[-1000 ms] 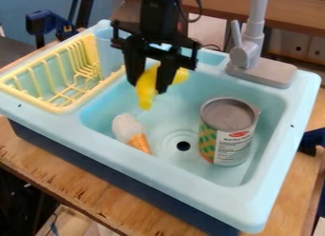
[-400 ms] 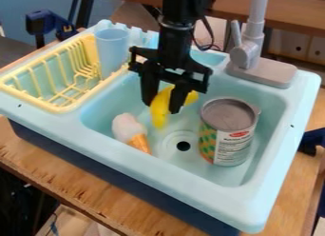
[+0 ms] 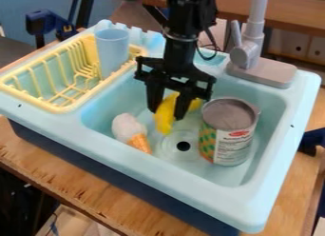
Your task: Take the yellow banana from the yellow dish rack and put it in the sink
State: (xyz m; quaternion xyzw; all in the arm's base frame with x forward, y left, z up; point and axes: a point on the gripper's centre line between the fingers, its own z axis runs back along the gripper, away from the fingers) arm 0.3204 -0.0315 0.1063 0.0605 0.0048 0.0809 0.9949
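The black gripper [image 3: 166, 113] hangs over the rear middle of the light blue sink basin [image 3: 120, 104], shut on a yellow banana-like object [image 3: 165, 117]. One end of the yellow object points down toward the drain, and its other end shows behind the right finger. Left of and in front of it, an ice cream cone toy [image 3: 131, 131] with a white top and orange cone lies in the basin. A can [image 3: 227, 132] with a grey top and a green and yellow label stands upright at the basin's right.
A yellow dish rack [image 3: 61, 108] sits at the left of the sink, with a light blue cup [image 3: 112, 48] at its rear right. The grey faucet [image 3: 254, 59] rises from the back right rim. Wooden table [image 3: 101, 197] surrounds the sink.
The gripper has moved down and to the right with the yellow object in it, closer to the basin floor. The cone, can and cup have stayed in place.
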